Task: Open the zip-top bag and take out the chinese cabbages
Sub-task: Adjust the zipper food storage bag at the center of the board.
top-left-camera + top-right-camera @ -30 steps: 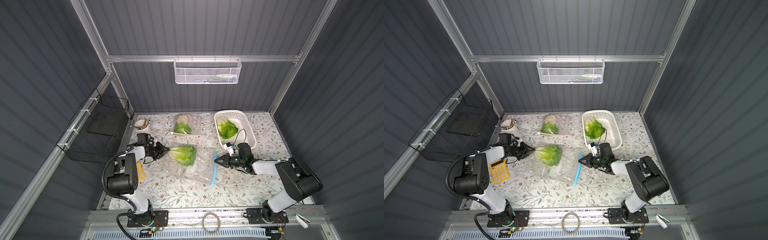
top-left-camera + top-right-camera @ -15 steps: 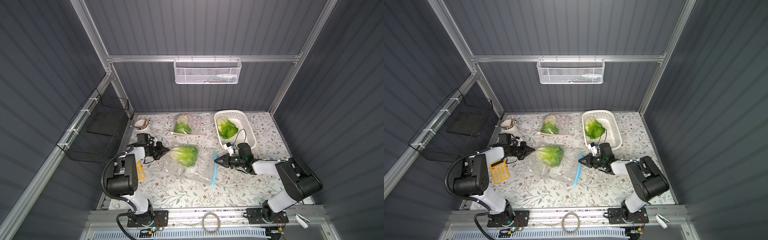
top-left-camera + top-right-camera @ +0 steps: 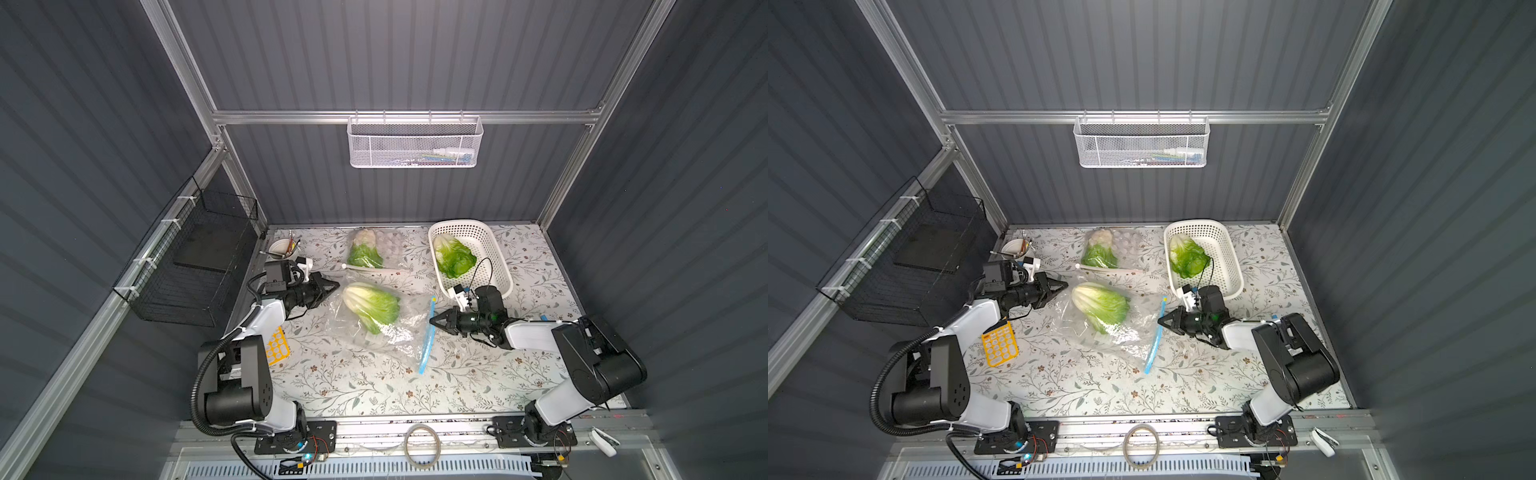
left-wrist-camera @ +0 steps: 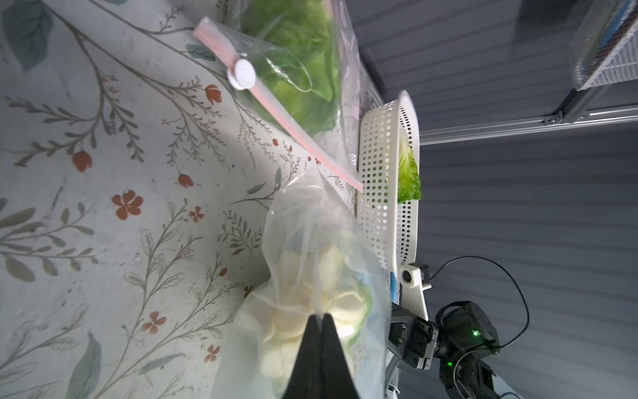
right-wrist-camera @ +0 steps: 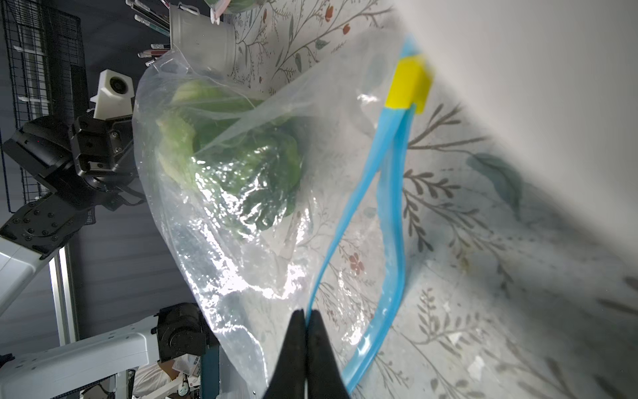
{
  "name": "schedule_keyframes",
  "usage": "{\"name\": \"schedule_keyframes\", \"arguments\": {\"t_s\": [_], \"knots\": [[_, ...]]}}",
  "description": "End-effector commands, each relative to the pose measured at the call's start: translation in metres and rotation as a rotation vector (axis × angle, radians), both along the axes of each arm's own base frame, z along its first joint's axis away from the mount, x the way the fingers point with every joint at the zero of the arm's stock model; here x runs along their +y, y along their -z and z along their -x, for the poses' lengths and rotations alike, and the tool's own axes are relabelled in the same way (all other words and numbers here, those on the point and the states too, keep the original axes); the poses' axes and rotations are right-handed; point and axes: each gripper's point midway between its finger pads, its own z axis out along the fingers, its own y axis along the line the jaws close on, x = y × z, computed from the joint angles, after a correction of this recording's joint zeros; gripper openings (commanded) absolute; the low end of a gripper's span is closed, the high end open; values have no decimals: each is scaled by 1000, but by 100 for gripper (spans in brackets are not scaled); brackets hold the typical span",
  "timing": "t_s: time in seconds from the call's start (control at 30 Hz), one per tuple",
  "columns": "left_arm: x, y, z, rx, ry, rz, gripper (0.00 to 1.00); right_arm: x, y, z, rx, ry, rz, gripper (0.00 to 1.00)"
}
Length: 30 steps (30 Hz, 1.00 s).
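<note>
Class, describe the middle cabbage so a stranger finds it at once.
On the floral table, find the clear bag at its middle. The cabbage lies inside; only this bag has a blue zip strip, unlike the pink-zipped bag and white basket behind.

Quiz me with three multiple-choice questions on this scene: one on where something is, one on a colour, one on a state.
1. Where does the unbagged cabbage lie? A loose on the table; B in the white basket; C on the floor.
2. What colour is the zip strip of the centre bag? A blue; B pink; C green.
3. How is the right gripper? A wide open; B out of view; C shut on the centre bag's mouth edge.
B: the head lies within the basket's walls. A: the strip along the bag's mouth is blue. C: it pinches the strip itself.
</note>
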Motion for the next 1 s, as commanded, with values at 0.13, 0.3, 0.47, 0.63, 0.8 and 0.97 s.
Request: {"name": "schedule_keyframes", "arguments": {"t_s": [0.13, 0.3, 0.47, 0.63, 0.8, 0.97], "knots": [[-13, -38, 8, -150, 79, 86, 0, -4, 2, 1, 15, 20, 12, 0], [-18, -51, 13, -193, 111, 124, 0, -4, 4, 1, 22, 25, 19, 0], [-23, -64, 19, -239, 141, 137, 0, -5, 4, -1, 22, 30, 24, 0], [-33, -79, 29, -301, 191, 142, 0, -5, 3, -2, 23, 30, 26, 0], [-37, -79, 33, -305, 210, 130, 0, -4, 2, -1, 24, 28, 27, 0], [-38, -77, 34, -289, 216, 121, 0, -8, 1, 0, 17, 30, 53, 0]]}}
